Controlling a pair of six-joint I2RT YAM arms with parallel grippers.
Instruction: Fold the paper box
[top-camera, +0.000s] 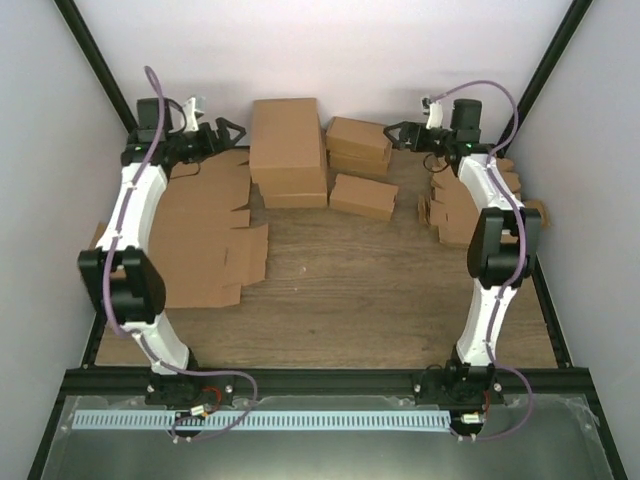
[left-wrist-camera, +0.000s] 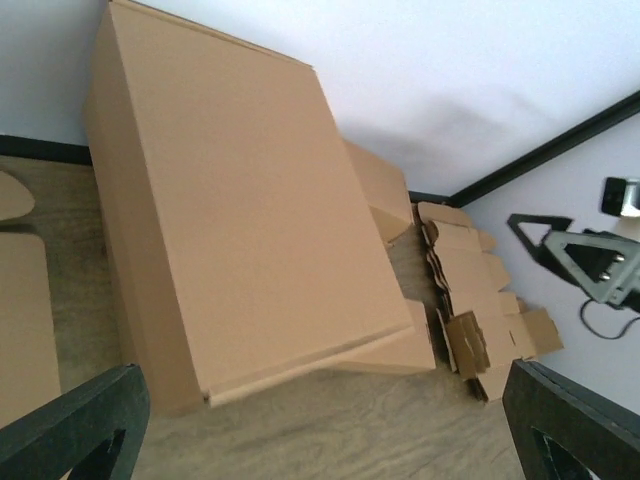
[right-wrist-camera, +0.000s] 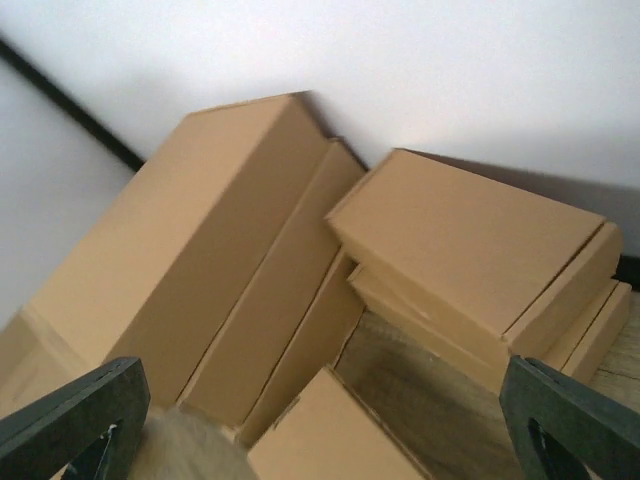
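**Top external view.** The left gripper (top-camera: 222, 133) and right gripper (top-camera: 398, 135) hang at the far end of the worktop (top-camera: 350, 290), facing each other across a stack of large folded boxes (top-camera: 288, 150) and three small folded boxes (top-camera: 362, 165). The paper box (top-camera: 455, 210) is a flat die-cut blank on a small pile at the right edge. It lies beside and partly under the right forearm, nearer the arm bases than the right gripper. The pile's long axis appears to run from far to near along that edge. The right arm is judged much the nearer, and its gripper would have to draw back and turn toward its own side. Large flat sheets (top-camera: 205, 240) lie on the left.

**Left wrist view.** The left gripper's fingers (left-wrist-camera: 75, 425) stand wide apart at the lower corners with nothing between them. The pile of blanks (left-wrist-camera: 480, 290) is visible well beyond the large folded box, across the worktop.

**Right wrist view.** The right gripper's fingers (right-wrist-camera: 570, 420) are likewise spread and empty. Only folded boxes fill the field, and no blank is visible. Every folded box is closed, so what is inside cannot be told.
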